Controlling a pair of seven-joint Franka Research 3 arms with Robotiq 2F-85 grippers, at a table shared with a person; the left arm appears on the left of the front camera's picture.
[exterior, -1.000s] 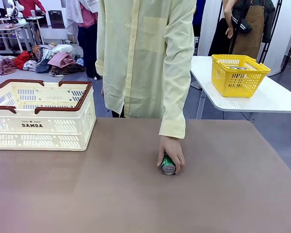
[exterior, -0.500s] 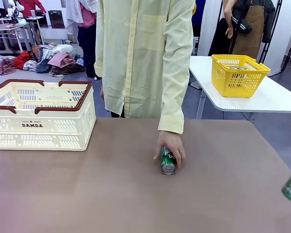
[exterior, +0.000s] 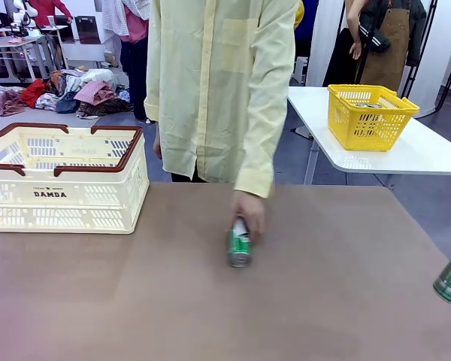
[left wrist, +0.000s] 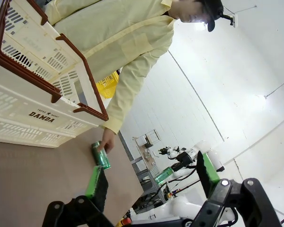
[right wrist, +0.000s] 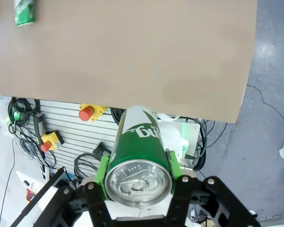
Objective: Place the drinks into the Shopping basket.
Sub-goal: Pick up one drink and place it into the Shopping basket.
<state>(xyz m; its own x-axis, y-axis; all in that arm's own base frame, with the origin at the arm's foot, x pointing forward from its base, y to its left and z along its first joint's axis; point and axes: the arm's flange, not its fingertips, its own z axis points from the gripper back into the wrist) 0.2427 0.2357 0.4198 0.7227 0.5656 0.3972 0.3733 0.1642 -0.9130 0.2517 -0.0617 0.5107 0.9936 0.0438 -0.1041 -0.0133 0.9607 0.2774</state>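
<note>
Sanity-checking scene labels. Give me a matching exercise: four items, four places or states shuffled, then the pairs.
1. lying can
2. held can
3. Shopping basket
4. yellow basket

A. on the white side table
B. gripped in the robot's right hand
C. at the left of the brown table
D. touched by the person's hand

Pairs: 1-D, 2-B, 3-C, 4-A.

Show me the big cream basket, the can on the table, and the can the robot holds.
Shopping basket (exterior: 98, 207): front view, its front wall.
Can on the table (exterior: 240, 244): front view, its green side.
Held can (right wrist: 138, 177): right wrist view, its silver top.
</note>
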